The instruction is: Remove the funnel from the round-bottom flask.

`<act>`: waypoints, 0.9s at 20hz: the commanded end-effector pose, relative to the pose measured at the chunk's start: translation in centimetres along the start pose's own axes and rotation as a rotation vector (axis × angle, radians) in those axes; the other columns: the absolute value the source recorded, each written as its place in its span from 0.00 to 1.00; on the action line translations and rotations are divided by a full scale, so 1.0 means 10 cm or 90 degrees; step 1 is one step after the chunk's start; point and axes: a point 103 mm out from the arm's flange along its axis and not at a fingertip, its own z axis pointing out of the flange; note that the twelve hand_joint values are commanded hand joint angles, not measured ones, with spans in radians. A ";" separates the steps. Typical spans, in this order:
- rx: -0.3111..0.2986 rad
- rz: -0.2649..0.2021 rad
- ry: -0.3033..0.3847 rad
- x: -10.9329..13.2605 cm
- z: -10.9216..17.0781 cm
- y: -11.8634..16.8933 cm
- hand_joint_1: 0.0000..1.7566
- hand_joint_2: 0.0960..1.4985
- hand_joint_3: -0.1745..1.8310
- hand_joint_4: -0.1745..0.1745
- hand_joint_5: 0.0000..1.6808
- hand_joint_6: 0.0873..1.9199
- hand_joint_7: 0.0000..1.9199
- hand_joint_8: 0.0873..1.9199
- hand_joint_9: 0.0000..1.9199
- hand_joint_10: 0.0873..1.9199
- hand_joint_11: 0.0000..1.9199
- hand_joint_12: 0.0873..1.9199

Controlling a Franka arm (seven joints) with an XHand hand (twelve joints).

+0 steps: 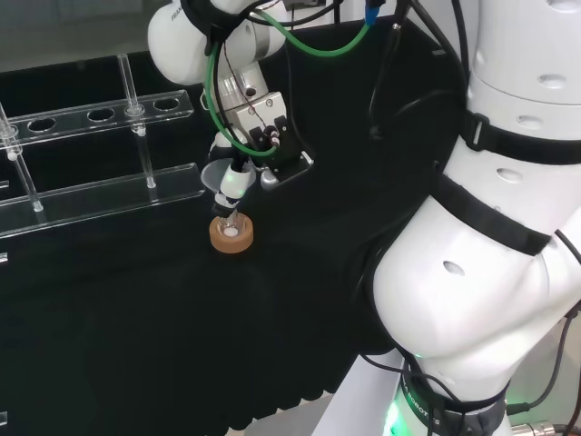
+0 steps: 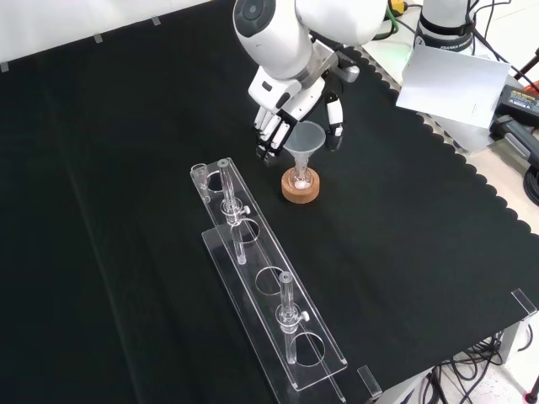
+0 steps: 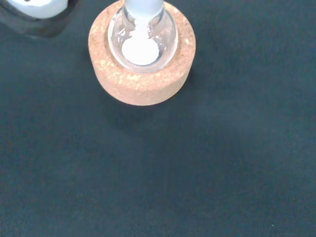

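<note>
Cork ring (image 3: 142, 59), seen close in the wrist view, is cradling the clear round-bottom flask (image 3: 142, 37), whose bulb is holding a small white patch at its bottom. Standing in the flask's neck, the funnel (image 2: 305, 140) is sitting directly below the hand (image 2: 282, 114), its wide translucent mouth opening between the fingers (image 2: 269, 135) on one side and the thumb (image 2: 335, 118) on the other. These are hanging down around the funnel's rim, partly spread and only slightly bent; whether any of them is touching the funnel cannot be told. Below and to the left of the hand in the front view, a clear plastic rack (image 2: 265, 282) is lying on the black cloth (image 2: 421, 236), carrying upright glass tubes (image 2: 286, 316), well apart from the flask.
</note>
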 end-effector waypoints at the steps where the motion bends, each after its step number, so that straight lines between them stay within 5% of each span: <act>1: -0.052 0.017 -0.027 -0.01 -0.05 -0.05 0.42 0.38 0.29 0.41 0.27 0.00 0.16 0.32 0.35 0.27 0.28 0.69; 8: -0.090 0.018 -0.053 0.04 -0.18 -0.12 0.46 0.39 0.32 0.38 0.30 0.00 0.24 0.33 0.44 0.23 0.33 0.64; 18: -0.077 0.028 -0.087 0.08 -0.36 -0.26 0.47 0.38 0.33 0.40 0.33 0.00 0.29 0.33 0.47 0.22 0.34 0.63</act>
